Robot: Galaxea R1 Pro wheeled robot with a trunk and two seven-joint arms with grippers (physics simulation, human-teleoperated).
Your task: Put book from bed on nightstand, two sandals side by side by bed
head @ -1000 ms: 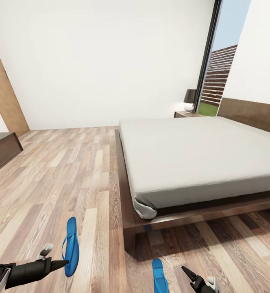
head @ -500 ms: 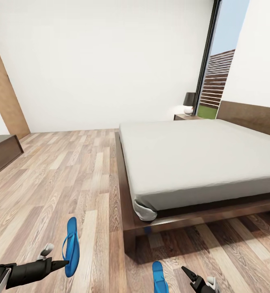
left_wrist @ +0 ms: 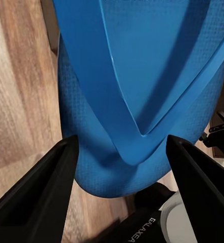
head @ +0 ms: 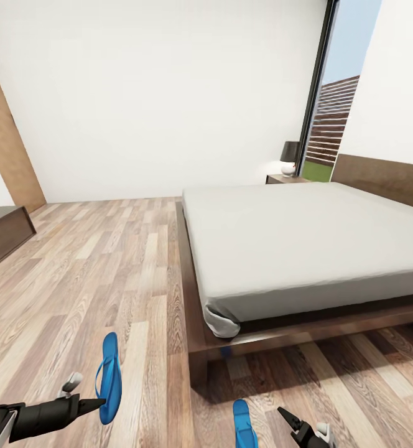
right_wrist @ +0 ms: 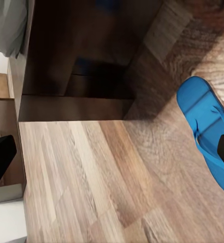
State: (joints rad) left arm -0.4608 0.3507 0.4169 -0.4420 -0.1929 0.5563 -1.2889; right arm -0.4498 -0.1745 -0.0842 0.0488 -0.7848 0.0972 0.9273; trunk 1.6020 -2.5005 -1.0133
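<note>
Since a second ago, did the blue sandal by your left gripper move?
No. In the head view the left sandal keeps its place at the left gripper.

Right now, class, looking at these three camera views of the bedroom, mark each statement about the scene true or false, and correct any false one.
1. Two blue sandals are in the pictures. True: one sandal is by the left gripper, the other sandal lies on the floor near the right gripper.
2. A book lies in the middle of the mattress. False: the visible part of the bed shows only plain grey mattress.
3. The left wrist view shows a sandal between the open fingers. True.
4. The lamp stands on the floor. False: it stands on the nightstand beyond the bed.
5. Both sandals lie on the bed. False: neither does.
</note>
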